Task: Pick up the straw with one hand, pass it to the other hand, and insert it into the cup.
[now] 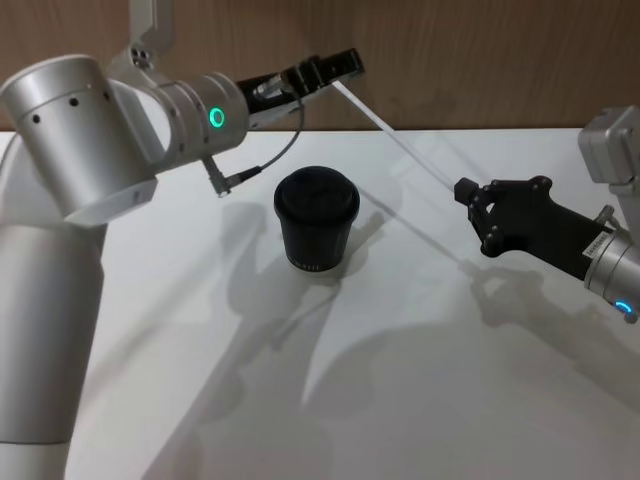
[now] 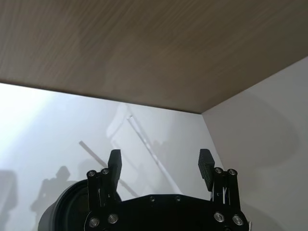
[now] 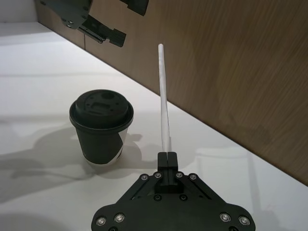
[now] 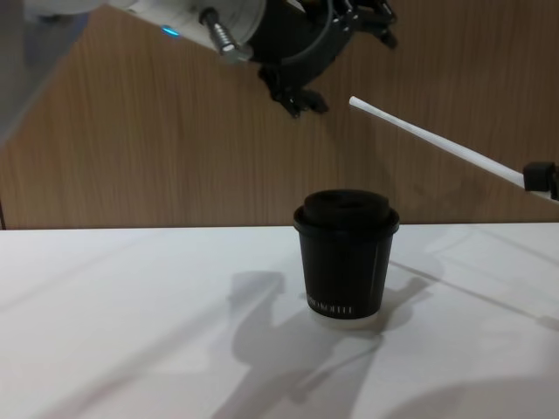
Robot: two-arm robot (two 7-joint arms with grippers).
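Observation:
My all-black right gripper [image 1: 466, 193] is shut on one end of the white straw [image 1: 395, 137], which slants up and away over the table. In the right wrist view the straw [image 3: 164, 101] rises from between the closed fingers [image 3: 167, 158]. Its free tip lies just short of my left gripper [image 1: 330, 70], the one with the silver wrist and green ring, held high near the back wall. The left wrist view shows that gripper [image 2: 160, 166] open with nothing between its fingers. The black lidded cup [image 1: 316, 220] stands upright on the table, below and between both grippers.
The white table [image 1: 400, 400] stretches wide around the cup. A wooden wall [image 1: 480, 60] runs along its far edge, close behind the left gripper. The cup's lid [image 2: 62, 211] sits under the left gripper in the left wrist view.

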